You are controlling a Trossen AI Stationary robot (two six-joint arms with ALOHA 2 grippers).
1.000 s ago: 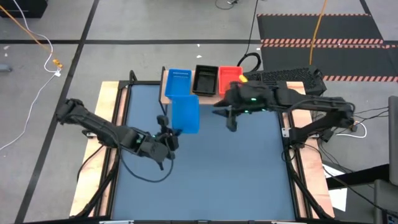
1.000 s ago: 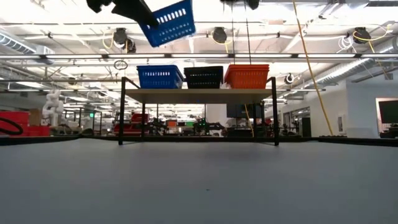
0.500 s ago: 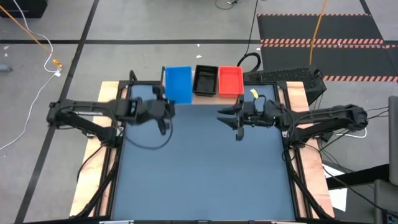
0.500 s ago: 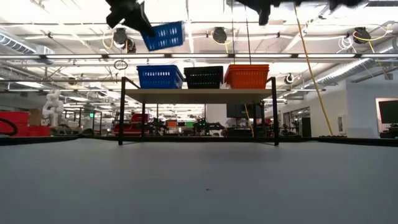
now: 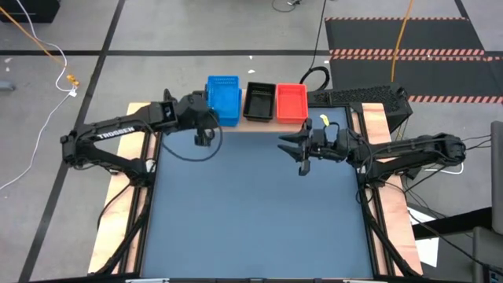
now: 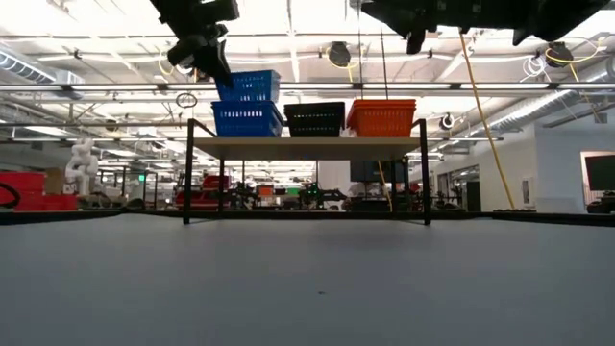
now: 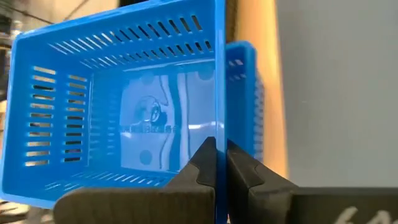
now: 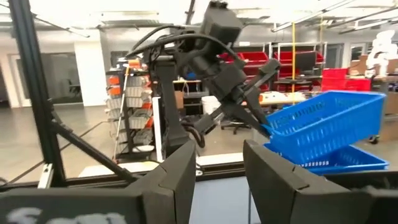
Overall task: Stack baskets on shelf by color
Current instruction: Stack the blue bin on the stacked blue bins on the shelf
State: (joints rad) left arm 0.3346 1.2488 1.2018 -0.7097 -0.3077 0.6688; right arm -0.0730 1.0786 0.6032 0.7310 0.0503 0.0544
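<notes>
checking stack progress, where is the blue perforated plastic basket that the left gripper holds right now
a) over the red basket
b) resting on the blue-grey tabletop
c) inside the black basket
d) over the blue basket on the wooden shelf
d: the left gripper is shut on the wall of the blue perforated plastic basket, which the low view shows tilted right over the other blue basket on the light-wood shelf.

The lower blue basket (image 5: 223, 110) on the shelf (image 5: 259, 123) lies mostly hidden under the upper one.
</notes>
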